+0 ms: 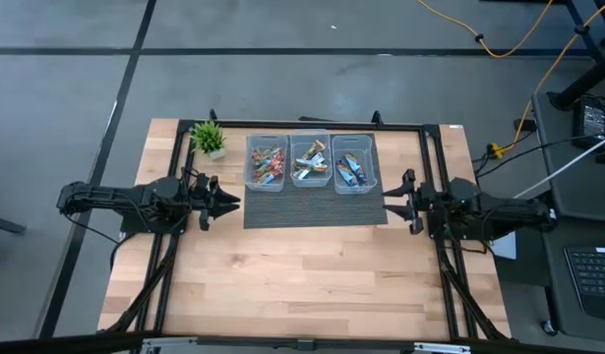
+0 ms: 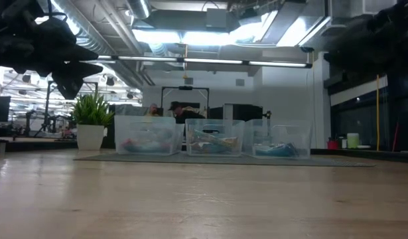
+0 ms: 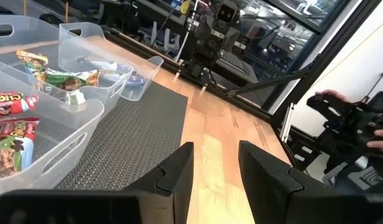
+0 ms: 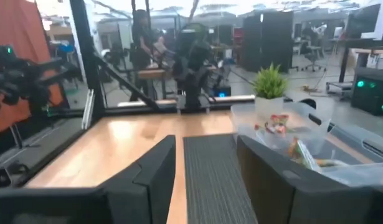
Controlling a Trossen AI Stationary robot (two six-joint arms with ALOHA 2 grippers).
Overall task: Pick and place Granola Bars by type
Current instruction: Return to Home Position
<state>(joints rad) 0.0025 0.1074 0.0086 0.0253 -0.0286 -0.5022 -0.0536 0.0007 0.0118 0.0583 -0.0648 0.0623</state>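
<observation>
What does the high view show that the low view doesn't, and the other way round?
Only the high view: the full layout, left claw and right claw open at either end of the grey mat. Only the low view: ceiling lights and the room beyond. Both: three clear bins holding granola bars, and the potted plant.

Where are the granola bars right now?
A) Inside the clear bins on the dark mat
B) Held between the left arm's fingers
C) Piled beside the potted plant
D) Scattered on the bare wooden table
A: the high view shows the granola bars lying inside the three clear bins on the dark mat, while the left gripper and right gripper sit open and empty at either side.
</observation>
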